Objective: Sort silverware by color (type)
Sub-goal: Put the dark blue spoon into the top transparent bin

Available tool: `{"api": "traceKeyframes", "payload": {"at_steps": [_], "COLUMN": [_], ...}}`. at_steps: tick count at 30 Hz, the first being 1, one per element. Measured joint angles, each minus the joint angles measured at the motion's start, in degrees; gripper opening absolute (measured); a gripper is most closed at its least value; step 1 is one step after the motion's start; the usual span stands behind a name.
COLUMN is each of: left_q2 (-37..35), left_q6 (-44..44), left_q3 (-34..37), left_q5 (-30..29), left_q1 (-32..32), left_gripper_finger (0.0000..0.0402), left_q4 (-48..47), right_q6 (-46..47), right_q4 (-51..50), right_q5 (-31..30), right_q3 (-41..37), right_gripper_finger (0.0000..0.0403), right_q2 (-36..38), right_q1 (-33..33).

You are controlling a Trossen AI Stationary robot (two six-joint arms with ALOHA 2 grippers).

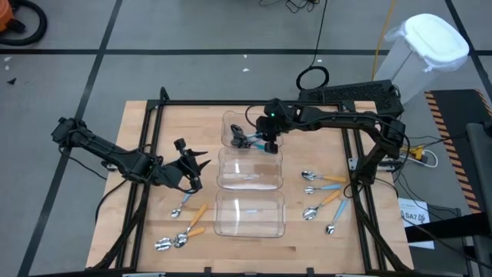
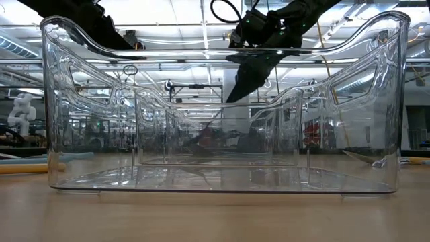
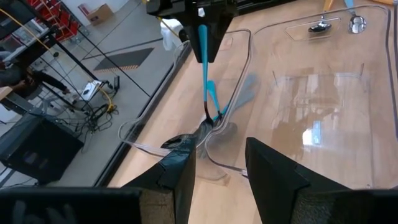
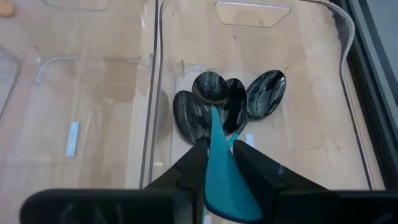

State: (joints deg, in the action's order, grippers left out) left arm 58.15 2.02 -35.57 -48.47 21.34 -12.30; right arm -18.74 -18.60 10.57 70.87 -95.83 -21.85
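Your right gripper (image 4: 217,163) fingers pinch the blue-handled spoon (image 4: 219,158) by its handle above the top-centre bin (image 1: 235,128) holding dark spoons (image 4: 249,96), while your left gripper (image 1: 195,163), fingers parted and empty, waits at centre-left above spoons (image 1: 181,231) on the table (image 1: 138,115).

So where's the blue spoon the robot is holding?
The blue spoon hangs from the right claw over the far clear bin, just above the dark spoons lying inside.
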Motion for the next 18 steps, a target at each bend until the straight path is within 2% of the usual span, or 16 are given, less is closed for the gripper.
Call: {"api": "traceKeyframes", "payload": {"at_steps": [13,18], "left_q2": [0.00,0.00], "left_q6": [-0.03,-0.04], "left_q3": [0.00,0.00], "left_q5": [-0.02,-0.02], "left_q1": [0.00,0.00], "left_gripper_finger": [0.0140,0.0140], "left_q4": [0.01,0.01], "right_q6": [0.66,1.25], "right_q4": [-3.12,-3.98], "right_q5": [-0.18,-3.78], "right_q3": [0.00,0.00], "right_gripper_finger": [0.0072,0.0073], "right_q2": [0.00,0.00], "right_q1": [0.00,0.00]}}
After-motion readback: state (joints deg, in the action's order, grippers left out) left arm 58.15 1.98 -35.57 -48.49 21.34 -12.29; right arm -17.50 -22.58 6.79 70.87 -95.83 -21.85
